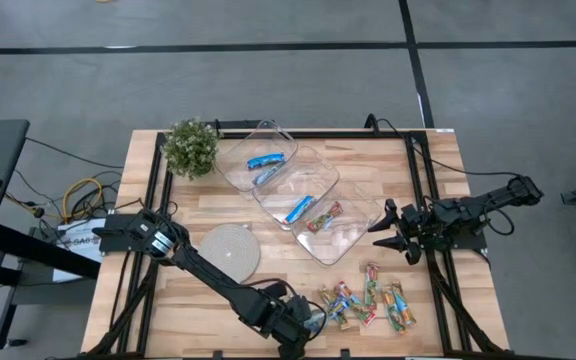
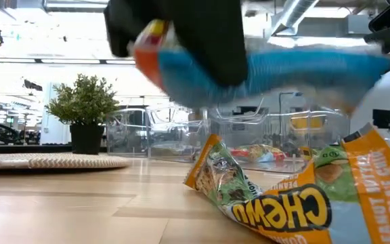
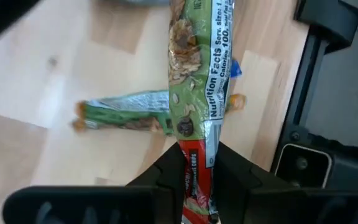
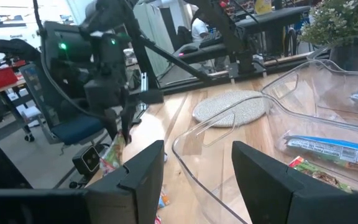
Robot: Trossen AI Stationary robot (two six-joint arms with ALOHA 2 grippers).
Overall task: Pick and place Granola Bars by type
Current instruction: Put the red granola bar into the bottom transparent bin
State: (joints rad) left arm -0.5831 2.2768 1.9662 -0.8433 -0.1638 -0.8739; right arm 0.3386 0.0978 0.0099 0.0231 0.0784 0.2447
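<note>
One green-and-red bar (image 3: 194,93) sits pinched in the left pincer (image 3: 197,171), clamped at its red end, the rest sticking out ahead. Just past it another green bar (image 3: 126,115) lies flat on the wood, crosswise. The loose pile (image 1: 368,303) lies right beside the pincer; three more bars (image 1: 298,208) lie well beyond it.

Bare wood left of trays (image 1: 278,185) — plant (image 1: 190,147), disc (image 1: 228,250).

Bars (image 1: 368,303) before trays (image 1: 351,240), right of disc (image 1: 229,249)
</note>
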